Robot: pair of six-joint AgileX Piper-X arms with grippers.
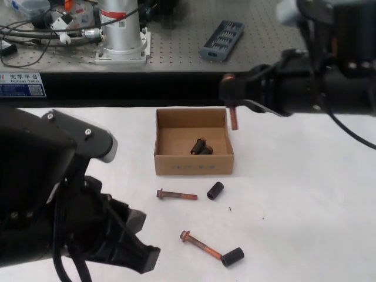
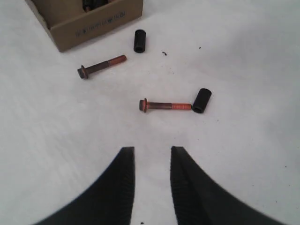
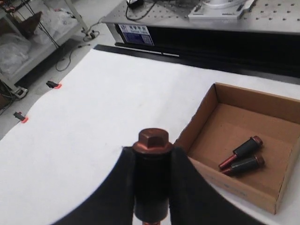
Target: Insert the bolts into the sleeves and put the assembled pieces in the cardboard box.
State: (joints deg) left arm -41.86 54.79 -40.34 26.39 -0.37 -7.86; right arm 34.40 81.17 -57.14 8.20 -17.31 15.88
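Observation:
My right gripper [image 3: 152,157] is shut on a black sleeve [image 3: 151,180] with a copper bolt through it; the bolt head [image 3: 153,140] sticks out above the fingers. In the high view this bolt's shaft [image 1: 234,119] hangs at the far right corner of the cardboard box [image 1: 194,165]. Two assembled pieces [image 3: 241,157] lie inside the box [image 3: 201,136]. My left gripper [image 2: 151,180] is open above the white cloth, short of a loose bolt [image 2: 166,105] whose tip touches a sleeve [image 2: 202,100]. Beyond them lie a second bolt [image 2: 101,66] and a separate sleeve [image 2: 139,41].
The left arm [image 1: 64,217] takes up the near left corner of the bench. Behind the white cloth runs a perforated metal table with a grey post base [image 1: 121,35], cables and a blue-grey rack [image 1: 222,39]. The cloth to the right of the box is open room.

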